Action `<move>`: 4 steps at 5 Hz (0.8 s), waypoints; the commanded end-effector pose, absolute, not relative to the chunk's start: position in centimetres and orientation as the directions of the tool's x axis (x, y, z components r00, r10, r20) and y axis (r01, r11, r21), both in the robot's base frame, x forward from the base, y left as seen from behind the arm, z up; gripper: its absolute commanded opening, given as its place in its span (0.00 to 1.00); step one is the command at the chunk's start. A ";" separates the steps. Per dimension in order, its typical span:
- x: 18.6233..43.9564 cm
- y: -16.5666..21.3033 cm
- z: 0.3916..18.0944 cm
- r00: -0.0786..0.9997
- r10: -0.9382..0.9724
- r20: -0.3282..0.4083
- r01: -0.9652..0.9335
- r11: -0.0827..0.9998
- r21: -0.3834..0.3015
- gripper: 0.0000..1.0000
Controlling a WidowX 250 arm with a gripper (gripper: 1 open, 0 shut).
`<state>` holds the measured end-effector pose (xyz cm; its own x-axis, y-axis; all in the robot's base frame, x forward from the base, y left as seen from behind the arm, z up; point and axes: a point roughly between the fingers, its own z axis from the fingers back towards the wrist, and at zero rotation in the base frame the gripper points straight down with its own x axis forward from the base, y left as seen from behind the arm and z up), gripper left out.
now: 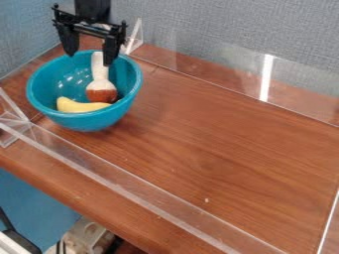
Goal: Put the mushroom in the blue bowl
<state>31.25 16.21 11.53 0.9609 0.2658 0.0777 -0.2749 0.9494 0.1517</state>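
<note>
The mushroom (99, 83) lies inside the blue bowl (54, 84) at the table's (225, 129) far left corner; the tool (90, 45) hangs spread and empty above. Placement looks done; next, retreat upward.

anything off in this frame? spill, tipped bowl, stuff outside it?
Nothing stands out. The blue bowl sits upright on the wooden table, with the mushroom inside it beside a yellow piece. The gripper hangs open above the bowl, holding nothing. No spill or damage is visible.
</note>
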 end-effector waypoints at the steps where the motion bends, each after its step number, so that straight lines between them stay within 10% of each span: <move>1: 31.6 16.7 16.1 0.946 0.265 0.188 -0.297 0.939 0.170 1.00; 4: 30.7 15.5 18.8 0.958 0.218 0.184 -0.252 0.950 0.184 1.00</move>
<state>30.24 15.89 15.95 0.9645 0.2454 0.0978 -0.2590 0.9513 0.1671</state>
